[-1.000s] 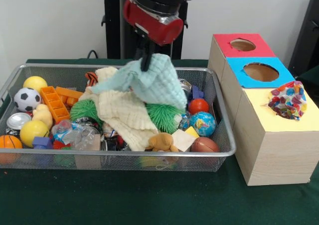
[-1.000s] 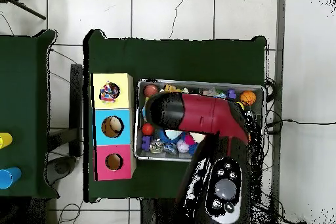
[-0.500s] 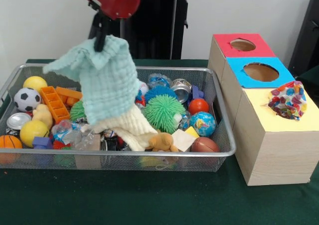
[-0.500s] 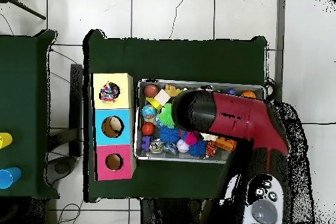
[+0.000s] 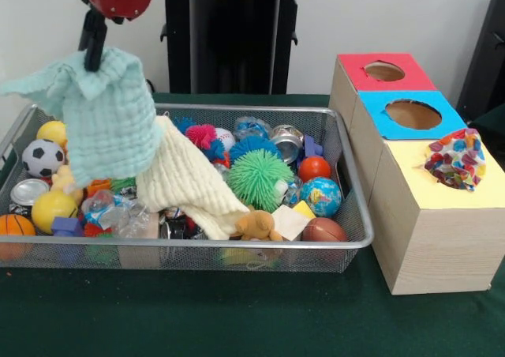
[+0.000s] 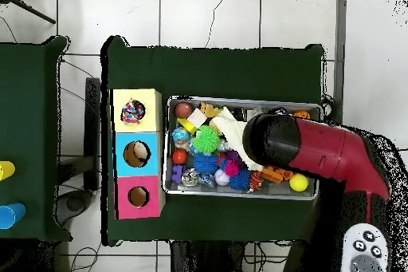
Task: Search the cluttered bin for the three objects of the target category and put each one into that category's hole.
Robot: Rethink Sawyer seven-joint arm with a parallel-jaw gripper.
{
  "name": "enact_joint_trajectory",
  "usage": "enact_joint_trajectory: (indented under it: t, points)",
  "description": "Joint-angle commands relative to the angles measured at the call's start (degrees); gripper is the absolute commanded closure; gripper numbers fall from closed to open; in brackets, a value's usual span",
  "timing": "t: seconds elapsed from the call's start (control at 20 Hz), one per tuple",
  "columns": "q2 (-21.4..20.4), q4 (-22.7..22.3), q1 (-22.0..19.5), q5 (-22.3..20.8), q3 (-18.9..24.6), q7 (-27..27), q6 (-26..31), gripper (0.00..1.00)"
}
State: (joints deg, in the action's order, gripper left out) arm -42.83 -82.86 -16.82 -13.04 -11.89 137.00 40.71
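Inside mesh bin: toys, cream cloth

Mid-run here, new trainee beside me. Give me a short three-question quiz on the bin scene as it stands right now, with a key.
1. True or false: the pincer holds the mint-green cloth lifted above the wire bin.
2. Which box top has a multicoloured item stuck in its hole? A red B blue C yellow
3. Fill in: the cream cloth lies draped in the bin, just left of the spiky ____ ball in the front view.

Key
1. True; it hangs from the pincer over the bin's left end.
2. C; the red and blue holes look empty.
3. Green.
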Motion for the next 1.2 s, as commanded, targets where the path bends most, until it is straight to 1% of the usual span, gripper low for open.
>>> enact_joint_trajectory:
  t: [0.05, 0.2, 0.25, 0.4, 0.55, 0.65, 0.7, 0.8, 0.95, 1.1, 1.2]
  points:
    - [4.27, -7.36, -3.31, -1.44, 10.04, -8.93, -4.41, 1.0]
    - [4.8, -7.13, -3.63, -2.33, 10.63, -8.44, -3.95, 1.0]
    - [5.0, -6.95, -3.7, -2.57, 10.65, -7.44, -3.46, 0.0]
    - [5.3, -6.99, -4.1, -1.8, 10.99, -7.24, -2.32, 0.0]
    - [5.8, -7.66, -5.39, -1.13, 12.56, -6.98, -3.59, 0.0]
    - [5.81, -8.7, -6.2, 0.04, 13.74, -6.23, -3.79, 0.0]
    - [5.62, -8.88, -5.96, -0.14, 13.66, -5.81, -3.71, 0.0]
    - [3.87, -10.03, -5.38, 0.47, 14.09, -5.11, -2.67, 0.0]
    - [0.11, -12.83, -3.94, 2.84, 15.09, -3.43, 0.5, 0.0]
    - [-1.04, -14.81, -2.97, 4.55, 16.1, -1.66, 1.16, 0.0]
    - [-0.69, -15.83, -2.38, 5.41, 16.65, -0.05, -0.11, 0.0]
